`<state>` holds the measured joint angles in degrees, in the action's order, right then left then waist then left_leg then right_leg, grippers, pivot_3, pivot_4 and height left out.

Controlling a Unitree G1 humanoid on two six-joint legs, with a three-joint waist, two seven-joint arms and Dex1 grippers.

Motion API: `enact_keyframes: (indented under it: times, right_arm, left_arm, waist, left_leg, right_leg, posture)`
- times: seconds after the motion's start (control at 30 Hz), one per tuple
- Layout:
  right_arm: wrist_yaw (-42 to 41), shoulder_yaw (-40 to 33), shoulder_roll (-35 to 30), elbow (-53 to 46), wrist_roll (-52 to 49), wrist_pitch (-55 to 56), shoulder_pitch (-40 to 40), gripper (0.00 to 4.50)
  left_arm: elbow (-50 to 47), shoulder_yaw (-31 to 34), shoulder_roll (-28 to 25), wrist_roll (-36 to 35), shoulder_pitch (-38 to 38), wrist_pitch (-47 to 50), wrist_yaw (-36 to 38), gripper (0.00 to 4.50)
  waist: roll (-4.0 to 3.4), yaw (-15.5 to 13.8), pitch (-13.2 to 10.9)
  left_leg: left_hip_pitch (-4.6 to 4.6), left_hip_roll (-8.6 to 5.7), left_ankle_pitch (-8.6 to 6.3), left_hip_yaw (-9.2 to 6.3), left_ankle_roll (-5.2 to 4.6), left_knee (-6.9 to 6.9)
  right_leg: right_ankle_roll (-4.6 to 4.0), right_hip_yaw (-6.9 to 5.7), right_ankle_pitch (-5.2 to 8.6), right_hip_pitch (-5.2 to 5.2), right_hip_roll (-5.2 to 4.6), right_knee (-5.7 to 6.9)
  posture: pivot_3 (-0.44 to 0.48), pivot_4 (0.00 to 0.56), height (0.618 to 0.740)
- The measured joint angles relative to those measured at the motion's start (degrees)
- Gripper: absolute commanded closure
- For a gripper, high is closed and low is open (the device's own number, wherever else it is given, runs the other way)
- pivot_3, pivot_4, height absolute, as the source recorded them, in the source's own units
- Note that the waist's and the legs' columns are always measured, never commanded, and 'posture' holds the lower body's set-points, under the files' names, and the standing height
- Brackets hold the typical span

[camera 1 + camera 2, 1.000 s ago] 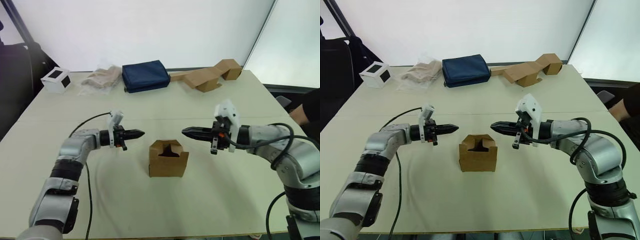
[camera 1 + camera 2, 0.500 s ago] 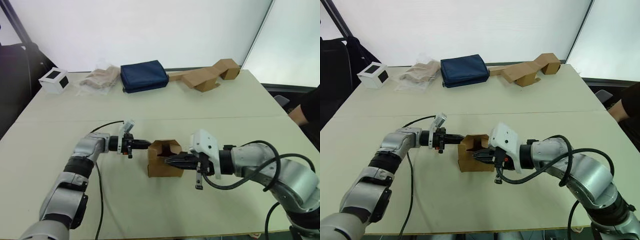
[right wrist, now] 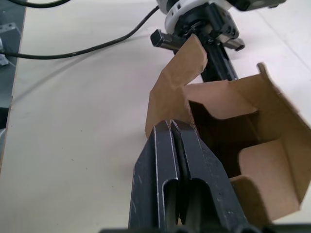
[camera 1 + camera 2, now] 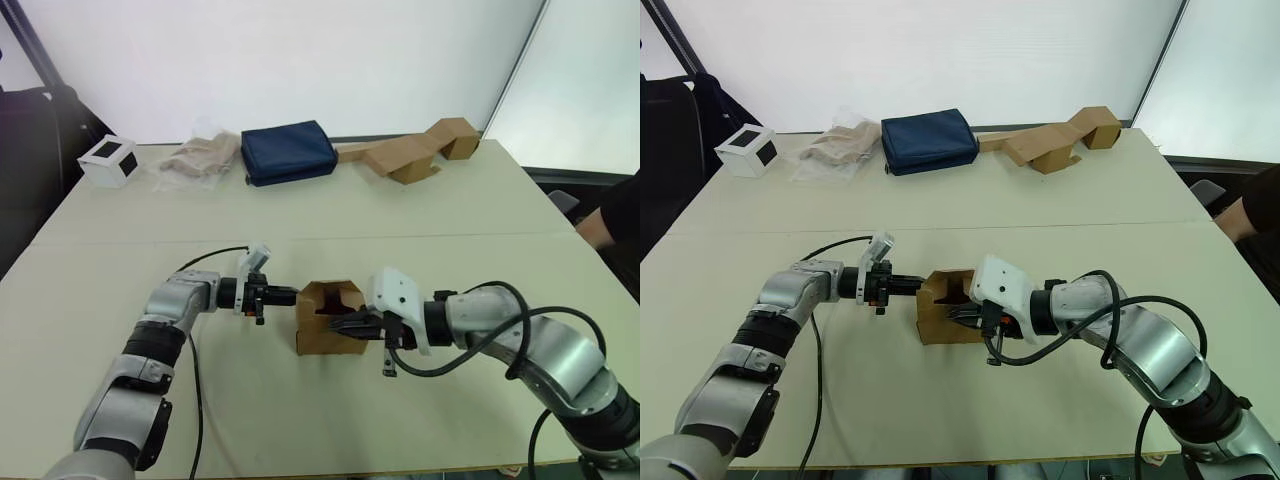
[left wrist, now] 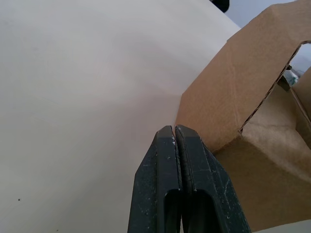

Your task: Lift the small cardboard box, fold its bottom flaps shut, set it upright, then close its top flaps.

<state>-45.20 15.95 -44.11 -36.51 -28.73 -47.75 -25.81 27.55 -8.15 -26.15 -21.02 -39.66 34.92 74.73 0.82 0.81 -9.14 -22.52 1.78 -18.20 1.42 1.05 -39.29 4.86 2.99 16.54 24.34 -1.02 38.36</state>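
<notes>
- Small cardboard box (image 4: 328, 328): brown, top flaps open, standing near the middle of the worktop (image 4: 420, 220), between both grippers.
- Left gripper (image 4: 290, 295): fingers (image 5: 167, 194) pressed together, grasping nothing, tips at the box's left wall.
- Right gripper (image 4: 340, 324): fingers (image 3: 180, 170) pressed together, grasping nothing, tips at the box's open top edge.

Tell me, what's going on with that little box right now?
Left gripper shut, tip at the small cardboard box. Right gripper shut, at its opposite side. Box on the table, top open. Nothing in the way.
</notes>
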Motion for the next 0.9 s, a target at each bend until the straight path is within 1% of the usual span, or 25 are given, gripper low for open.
enact_keyframes:
  times: [0.13,0.27,0.37,0.5,0.6,0.67,0.73,0.8,0.9]
  right_arm:
    - [-0.2,0.6,0.4,1.0,1.4,0.9,0.2,4.5]
    - [-0.2,1.2,2.6,3.4,2.7,2.5,0.4,4.5]
    - [-0.3,1.5,2.7,4.7,3.8,3.4,0.4,4.5]
    - [-0.7,1.6,3.6,6.1,4.6,4.2,0.5,4.5]
    - [-0.9,1.6,4.2,6.5,4.9,4.3,0.5,4.5]
    - [-1.1,1.5,4.3,6.6,4.9,4.4,0.5,4.5]
    - [-1.3,1.1,4.4,6.6,4.9,4.4,0.6,4.5]
    - [-1.4,1.0,4.4,6.6,4.9,4.4,0.6,4.5]
    - [-1.8,0.8,4.5,6.8,4.9,4.5,0.8,4.5]
  left_arm:
    - [-1.0,0.0,0.0,-0.1,1.0,0.7,-0.2,4.48]
    - [-2.0,0.1,0.0,-0.3,1.4,1.2,-0.7,4.48]
    - [-2.6,0.3,-0.2,-0.4,1.6,1.3,-1.3,4.48]
    - [-2.9,1.1,-0.3,-0.4,1.8,0.7,-3.8,4.48]
    - [-3.7,2.6,-1.8,-0.5,1.6,0.8,-5.2,4.48]
    - [-6.4,4.3,-4.8,-1.0,1.4,1.8,-5.6,4.48]
    - [-11.1,5.2,-7.8,-1.7,1.7,3.0,-5.4,4.48]
    - [-18.9,5.8,-10.7,-4.1,3.7,6.2,-4.5,4.48]
    - [-29.5,6.1,-13.5,-9.0,7.3,12.1,-3.3,4.48]
  waist:
    - [0.0,0.0,0.0]
    - [0.0,0.0,0.0]
    - [0.0,0.0,0.0]
    - [0.0,0.0,0.0]
    - [0.02,0.2,0.0]
    - [0.02,0.2,0.0]
    - [0.02,0.1,0.0]
    - [0.01,0.1,0.0]
    - [0.02,0.1,0.0]
  left_leg:
    - [0.0,0.0,0.0,0.0,0.0,0.0]
    - [0.0,0.0,0.0,0.0,0.0,0.0]
    - [0.0,0.0,0.0,0.0,0.0,0.0]
    - [0.01,0.01,0.0,-0.01,0.0,0.0]
    - [0.01,0.04,0.0,-0.01,0.0,0.0]
    - [0.01,0.04,0.0,-0.02,0.0,0.0]
    - [0.01,0.04,0.0,-0.02,0.0,0.0]
    - [0.0,0.01,0.0,0.0,0.0,0.01]
    - [0.01,-0.02,0.0,0.02,0.0,0.01]
  right_leg:
    - [0.0,0.0,0.0,0.0,0.0,0.0]
    - [0.0,0.0,0.0,0.0,0.0,0.01]
    - [0.0,0.0,0.0,0.0,-0.02,0.0]
    - [0.0,0.0,0.0,0.0,-0.01,0.01]
    - [0.0,0.0,0.0,0.01,0.02,0.02]
    - [0.0,0.0,0.0,0.02,0.02,0.03]
    - [0.0,0.0,0.0,0.01,-0.01,0.02]
    - [0.0,0.0,0.0,0.01,-0.09,0.0]
    - [0.0,-0.01,0.0,0.0,-0.27,0.01]
  posture:
    - [0.0,0.15,0.74]
    - [0.0,0.15,0.74]
    - [0.0,0.15,0.74]
    - [0.0,0.15,0.74]
    - [0.0,0.15,0.74]
    - [0.0,0.15,0.74]
    - [0.0,0.15,0.74]
    - [0.0,0.15,0.74]
    - [0.0,0.15,0.74]
